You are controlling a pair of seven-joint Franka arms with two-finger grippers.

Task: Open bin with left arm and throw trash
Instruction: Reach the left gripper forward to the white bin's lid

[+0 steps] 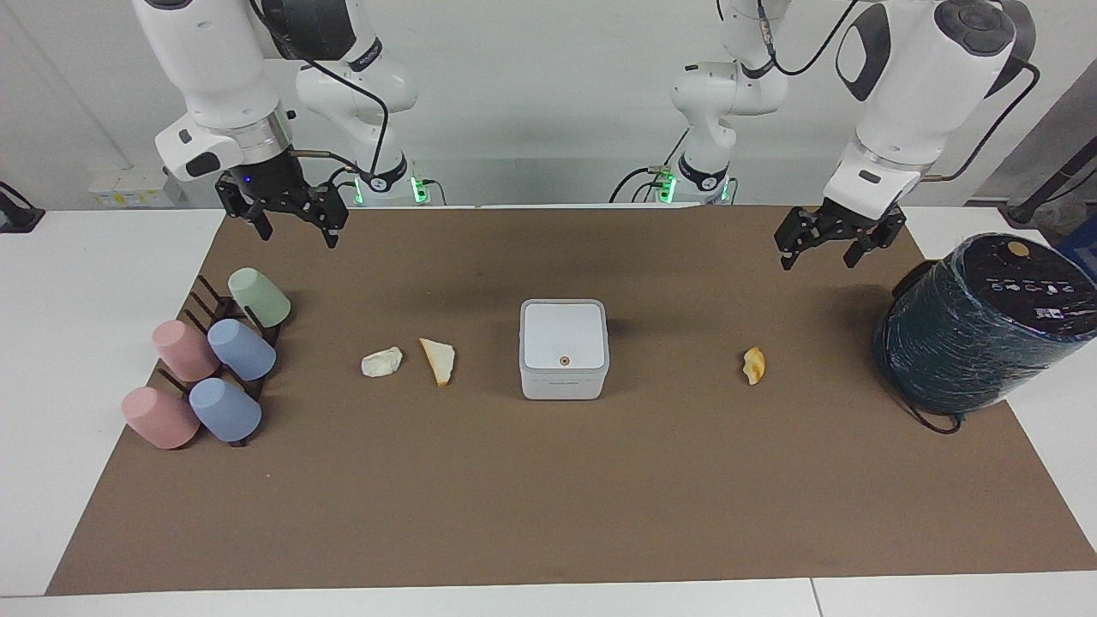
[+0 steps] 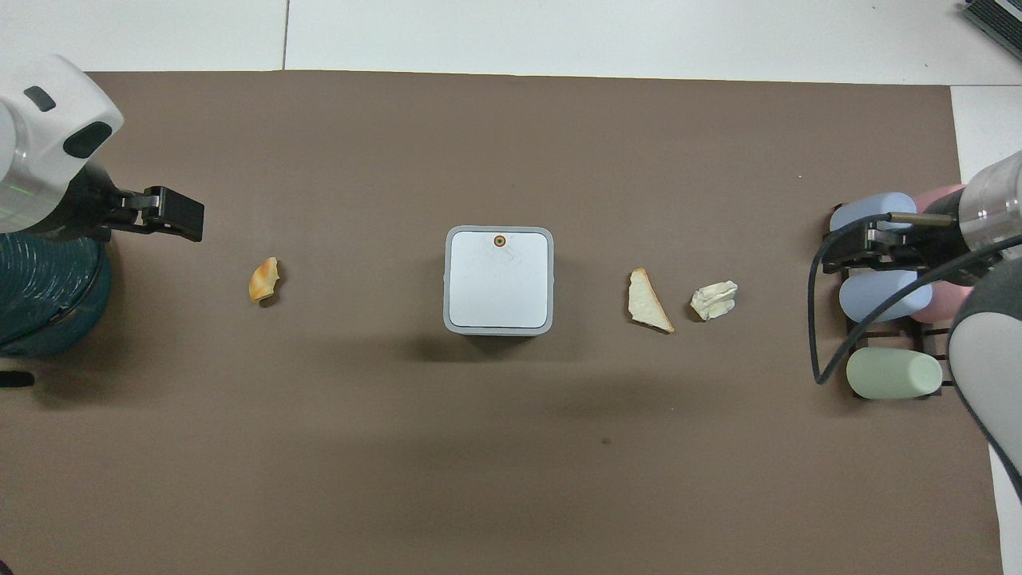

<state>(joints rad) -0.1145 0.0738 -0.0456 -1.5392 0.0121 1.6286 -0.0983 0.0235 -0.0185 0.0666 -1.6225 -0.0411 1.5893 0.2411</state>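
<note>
Overhead view first: the brown mat [image 2: 511,447] covers most of the white table [image 1: 103,343], and the bin [image 1: 564,349] sits shut at the mat's middle, its lid [image 2: 500,279] flat with a small brown dot [image 2: 500,240] at the edge away from the robots. Toward the left arm's end of the table from the bin stands a dark cylinder wrapped in film [image 1: 986,330], tilted, cut off at the frame edge in the overhead view and partly covered there by the left arm. Toward the right arm's end from the bin, a rack of pastel cups [image 1: 214,364] lies at the mat's edge; the right arm and its cable hide part of them from above. The left gripper [image 1: 827,248] hangs in the air over bare mat near the cylinder, jaws spread wide, holding nothing. The right gripper [image 1: 296,227] hangs over the mat's right-arm end, near the cups, jaws likewise wide and empty. The trash lies level with the bin: a pale wedge [image 1: 438,360] just beside the bin toward the right arm's end, a whitish lump [image 1: 381,362] next to the wedge, and an orange-yellow bit [image 1: 753,365] well apart from the bin toward the left arm's end. A plain pale wall [image 1: 548,103] backs the arm bases.
</note>
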